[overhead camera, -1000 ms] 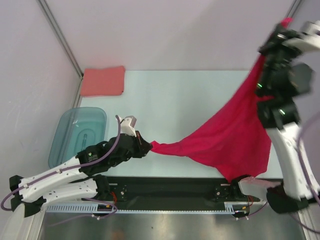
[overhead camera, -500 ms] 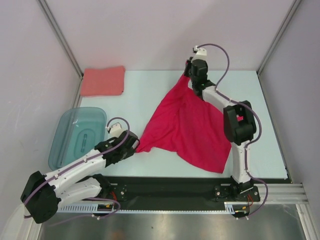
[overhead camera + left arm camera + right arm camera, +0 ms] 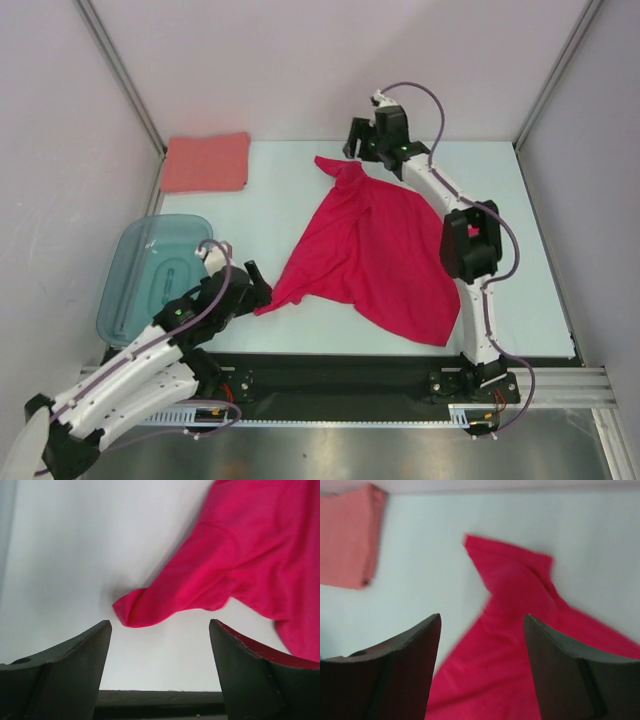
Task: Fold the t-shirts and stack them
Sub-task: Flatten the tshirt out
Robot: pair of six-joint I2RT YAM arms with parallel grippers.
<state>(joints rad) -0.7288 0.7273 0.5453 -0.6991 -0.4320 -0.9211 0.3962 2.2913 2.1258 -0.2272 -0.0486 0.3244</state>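
The crimson-red t-shirt (image 3: 380, 250) lies spread and rumpled on the pale table, loose of both grippers. Its near-left corner (image 3: 135, 612) rests just ahead of my left gripper (image 3: 160, 625), which stands open with only bare table between its fingers. My right gripper (image 3: 358, 140) is open above the shirt's far corner (image 3: 510, 575), with red cloth (image 3: 485, 680) showing below the gap. The salmon-pink t-shirt (image 3: 205, 162) lies folded at the far left corner, and it also shows in the right wrist view (image 3: 347, 535).
A translucent teal tub (image 3: 150, 270) sits at the left, beside my left arm. White walls and metal posts close in the table's back and sides. A black rail (image 3: 340, 385) runs along the near edge.
Both grippers have opened and let go of the red t-shirt. The right arm swung from high on the right to the far middle, and the shirt now lies on the table.
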